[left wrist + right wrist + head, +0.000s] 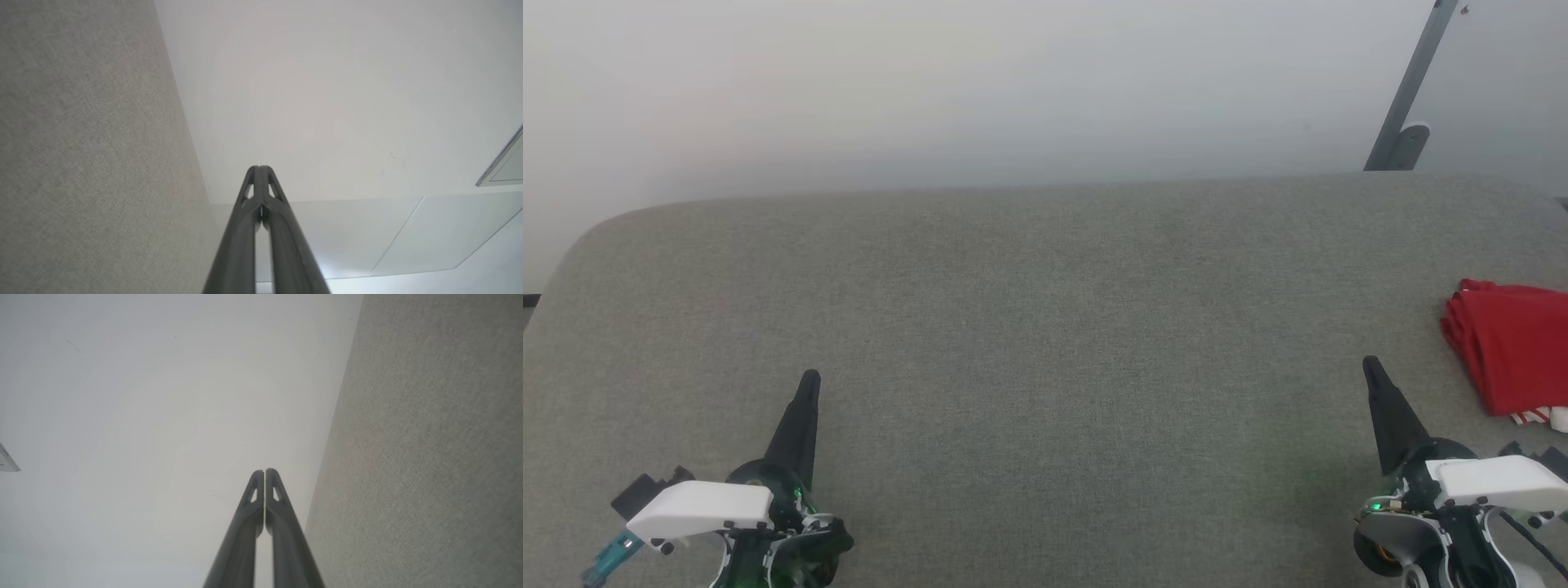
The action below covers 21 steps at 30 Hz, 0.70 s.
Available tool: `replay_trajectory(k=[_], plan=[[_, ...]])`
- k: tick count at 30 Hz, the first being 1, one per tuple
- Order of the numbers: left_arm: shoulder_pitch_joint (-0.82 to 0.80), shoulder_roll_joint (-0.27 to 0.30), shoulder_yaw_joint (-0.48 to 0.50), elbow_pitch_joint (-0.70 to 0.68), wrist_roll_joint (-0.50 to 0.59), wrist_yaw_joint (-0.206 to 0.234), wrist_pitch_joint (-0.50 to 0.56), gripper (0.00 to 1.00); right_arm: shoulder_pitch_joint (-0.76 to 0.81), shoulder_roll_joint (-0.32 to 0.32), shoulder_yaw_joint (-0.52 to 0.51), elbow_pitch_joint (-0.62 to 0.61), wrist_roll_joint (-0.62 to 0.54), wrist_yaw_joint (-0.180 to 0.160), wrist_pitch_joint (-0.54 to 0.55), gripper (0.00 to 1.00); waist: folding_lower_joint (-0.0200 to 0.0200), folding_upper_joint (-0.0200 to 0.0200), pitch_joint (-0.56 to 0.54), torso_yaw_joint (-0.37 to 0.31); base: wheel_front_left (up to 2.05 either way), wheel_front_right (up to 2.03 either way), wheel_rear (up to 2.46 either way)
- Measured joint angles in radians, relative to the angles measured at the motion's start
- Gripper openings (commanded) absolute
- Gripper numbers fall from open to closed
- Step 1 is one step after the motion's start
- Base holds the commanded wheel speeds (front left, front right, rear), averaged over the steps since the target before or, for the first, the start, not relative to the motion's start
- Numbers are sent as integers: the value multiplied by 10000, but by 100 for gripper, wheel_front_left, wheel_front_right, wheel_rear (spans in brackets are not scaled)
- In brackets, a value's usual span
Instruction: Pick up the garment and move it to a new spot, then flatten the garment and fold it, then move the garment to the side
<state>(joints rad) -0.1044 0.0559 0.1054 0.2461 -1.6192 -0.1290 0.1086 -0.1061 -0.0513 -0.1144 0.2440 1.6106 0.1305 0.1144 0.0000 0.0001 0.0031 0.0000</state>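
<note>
Garment [1512,353] lies folded on grey cushion [1045,310], slanted pole [1417,75] beyond it.

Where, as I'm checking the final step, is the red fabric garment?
In the head view, the red fabric garment lies on the grey fabric-covered surface at the picture's right edge, near the right hand.

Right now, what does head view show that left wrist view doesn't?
Head view adds the red garment with white striped trim, lying at the right edge of the grey fabric surface, plus the shut right hand and a grey pole. Left wrist view adds a framed panel. Both share the left hand, shut and empty, that surface and the pale wall.
</note>
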Motion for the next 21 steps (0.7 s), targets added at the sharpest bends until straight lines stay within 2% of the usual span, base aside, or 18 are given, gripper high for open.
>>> replay_trajectory(k=[21], plan=[[0,-13,17,2,10,0,13,0,-1,0,2,0,0,0,0,0,0,0,0,0,0,0,0]])
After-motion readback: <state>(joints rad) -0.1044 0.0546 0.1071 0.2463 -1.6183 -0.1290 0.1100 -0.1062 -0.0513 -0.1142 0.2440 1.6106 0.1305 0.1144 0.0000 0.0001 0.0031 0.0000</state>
